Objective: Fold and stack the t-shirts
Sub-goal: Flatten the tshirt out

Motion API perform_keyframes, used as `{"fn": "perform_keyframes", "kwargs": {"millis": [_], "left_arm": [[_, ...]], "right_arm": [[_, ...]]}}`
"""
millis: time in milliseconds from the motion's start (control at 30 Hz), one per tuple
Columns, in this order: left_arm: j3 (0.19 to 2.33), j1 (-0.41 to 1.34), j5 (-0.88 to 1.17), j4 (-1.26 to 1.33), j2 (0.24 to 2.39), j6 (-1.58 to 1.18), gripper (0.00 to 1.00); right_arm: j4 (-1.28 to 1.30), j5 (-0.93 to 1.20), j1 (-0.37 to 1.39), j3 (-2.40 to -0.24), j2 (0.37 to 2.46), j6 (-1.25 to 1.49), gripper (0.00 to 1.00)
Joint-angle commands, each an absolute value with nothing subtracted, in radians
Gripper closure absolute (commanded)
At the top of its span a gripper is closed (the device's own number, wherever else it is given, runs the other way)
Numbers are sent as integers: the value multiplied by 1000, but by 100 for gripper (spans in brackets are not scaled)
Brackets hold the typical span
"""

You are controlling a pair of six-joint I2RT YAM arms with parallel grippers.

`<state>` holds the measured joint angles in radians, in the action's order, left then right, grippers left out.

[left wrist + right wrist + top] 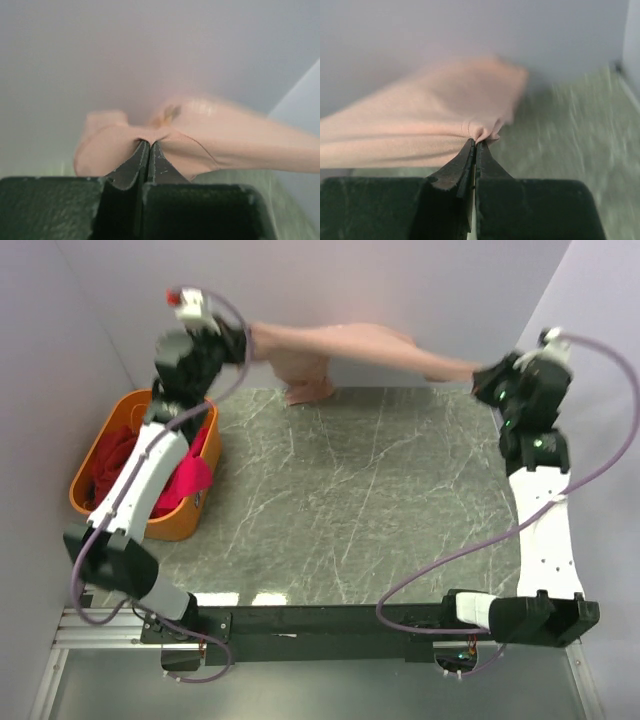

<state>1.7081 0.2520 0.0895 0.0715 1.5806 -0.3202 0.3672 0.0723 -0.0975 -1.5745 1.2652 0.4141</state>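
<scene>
The pink tee (350, 348) hangs over the tabletop's (350, 510) far edge, stretched into a band whose long axis runs left to right. Its ends meet the pincers directly. The left pincer (245, 340) is clenched on a bunched fold and the right pincer (482, 375) on a puckered one, so neither arm is nearer. A loose lobe droops near the left end, down toward the tabletop. The cloth is soft, matte, fine knit, and the tabletop is smooth grey-green marble pattern. At the tabletop's left edge, an orange plastic tub (178, 525) holds heaped dark red and magenta tees (190, 480).
</scene>
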Motion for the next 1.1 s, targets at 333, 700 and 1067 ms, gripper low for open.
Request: {"fn": "perform_keyframes", "kwargs": {"millis": [333, 700, 1067], "left_arm": [[908, 480, -136, -207, 1338, -661, 1], [848, 482, -227, -331, 1273, -744, 1], [632, 489, 90, -117, 1291, -824, 12]], "right_arm": [[630, -175, -130, -918, 1163, 561, 74], [546, -127, -130, -953, 1127, 592, 31], [506, -118, -129, -919, 1167, 617, 30]]}}
